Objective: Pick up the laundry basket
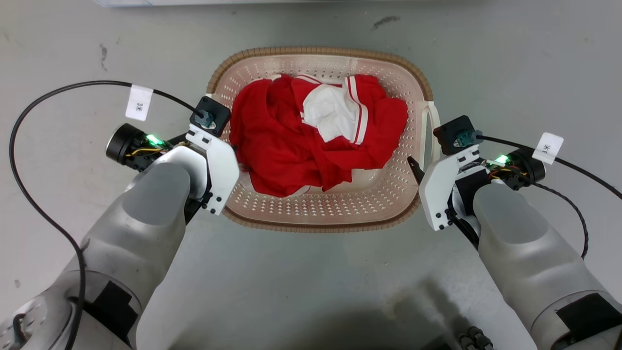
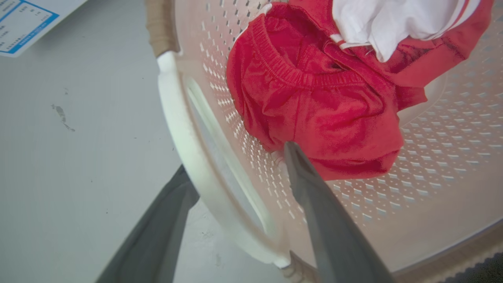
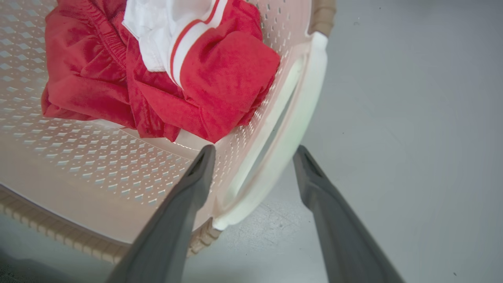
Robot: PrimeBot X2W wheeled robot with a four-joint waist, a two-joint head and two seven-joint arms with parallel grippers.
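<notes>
Left gripper (image 2: 235, 157): spread, fingers astride the left handle (image 2: 188, 141) at the basket's 9 o'clock; nothing clamped.
Right gripper (image 3: 254, 147): spread, astride the right handle (image 3: 298, 118) at 3 o'clock.
Laundry basket (image 1: 330, 50): on grey table (image 1: 311, 282), 12 o'clock from the robot.
Progress: approach judged done; closing and lift remain.
Obstacles: red garments (image 1: 291, 141) and white cloth (image 1: 330, 112) lie near the inner fingers; snag possible.

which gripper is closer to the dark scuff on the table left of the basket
Left. The left gripper straddles the left handle of the laundry basket, with the scuff on the table just beyond it. The right gripper straddles the opposite handle, across the basket.
</notes>
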